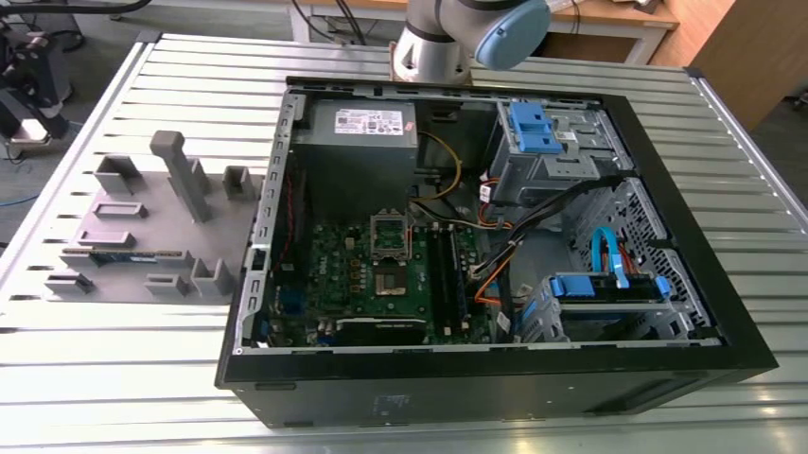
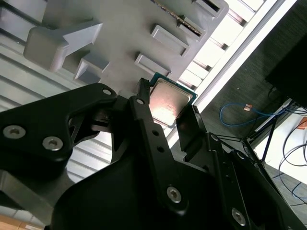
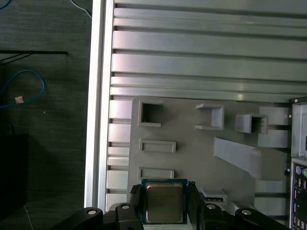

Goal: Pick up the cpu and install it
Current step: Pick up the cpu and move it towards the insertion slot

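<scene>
On the exterior view's left, a grey moulded tray (image 1: 151,232) with upright posts and pockets sits on a ribbed metal table (image 1: 114,378), and a narrow green memory stick (image 1: 124,254) lies in one of its slots. To its right is an open black computer case (image 1: 505,390) lying on its side. Inside are a green motherboard (image 1: 339,279) with a dark square socket (image 1: 385,281), a grey power supply (image 1: 363,128) and blue drive brackets (image 1: 531,128) further right. The robot arm (image 1: 442,38) rises behind the case. In both wrist views, the black gripper (image 3: 164,207) (image 2: 166,109) has its two fingers (image 3: 135,199) closed on opposite edges of the cpu (image 3: 164,203) (image 2: 168,101). The cpu is a square chip with a silver-grey top and a green border, and it is held flat between them. Behind it are the grey tray, the table's pale edge rail and dark floor with a blue cable (image 3: 29,88).
</scene>
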Robot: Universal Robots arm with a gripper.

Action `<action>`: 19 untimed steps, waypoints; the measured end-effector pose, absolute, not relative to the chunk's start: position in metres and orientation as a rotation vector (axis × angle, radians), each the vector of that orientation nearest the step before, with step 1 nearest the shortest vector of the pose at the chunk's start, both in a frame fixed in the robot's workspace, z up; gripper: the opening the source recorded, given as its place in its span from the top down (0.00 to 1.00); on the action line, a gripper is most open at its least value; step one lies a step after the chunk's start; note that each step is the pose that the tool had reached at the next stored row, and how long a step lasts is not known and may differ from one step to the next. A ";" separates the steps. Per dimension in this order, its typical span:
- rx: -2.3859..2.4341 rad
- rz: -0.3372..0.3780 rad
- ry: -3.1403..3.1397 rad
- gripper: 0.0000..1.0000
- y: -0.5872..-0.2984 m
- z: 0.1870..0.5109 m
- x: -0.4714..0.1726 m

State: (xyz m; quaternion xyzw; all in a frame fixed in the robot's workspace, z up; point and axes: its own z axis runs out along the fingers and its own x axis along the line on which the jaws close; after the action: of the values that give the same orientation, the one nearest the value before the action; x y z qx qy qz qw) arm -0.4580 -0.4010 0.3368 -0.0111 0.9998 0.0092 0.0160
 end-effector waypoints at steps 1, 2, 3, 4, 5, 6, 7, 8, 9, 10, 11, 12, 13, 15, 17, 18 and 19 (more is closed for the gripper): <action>-0.035 0.028 3.109 0.53 -0.401 0.337 -0.458; -0.035 0.028 3.109 0.53 -0.401 0.338 -0.458; -0.035 0.028 3.109 0.53 -0.401 0.338 -0.458; -0.034 0.029 3.109 0.53 -0.401 0.338 -0.458; -0.035 0.029 3.109 0.53 -0.401 0.339 -0.458; -0.035 0.029 3.109 0.53 -0.401 0.339 -0.458; -0.034 0.029 3.109 0.53 -0.401 0.339 -0.458; -0.034 0.029 3.109 0.53 -0.401 0.339 -0.458; -0.035 0.028 3.109 0.53 -0.401 0.340 -0.458; -0.035 0.028 3.110 0.53 -0.401 0.340 -0.458; -0.034 0.028 3.110 0.53 -0.401 0.341 -0.458; -0.035 0.028 3.109 0.53 -0.401 0.341 -0.458; -0.034 0.028 3.110 0.53 -0.401 0.342 -0.458; -0.034 0.029 3.109 0.53 -0.401 0.342 -0.458; -0.034 0.029 3.109 0.53 -0.401 0.343 -0.458; -0.035 0.028 3.109 0.53 -0.401 0.343 -0.458; -0.034 0.028 3.109 0.53 -0.401 0.343 -0.458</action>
State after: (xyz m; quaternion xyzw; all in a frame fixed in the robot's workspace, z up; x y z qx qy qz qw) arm -0.4580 -0.4010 0.3431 -0.0111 0.9998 0.0092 0.0160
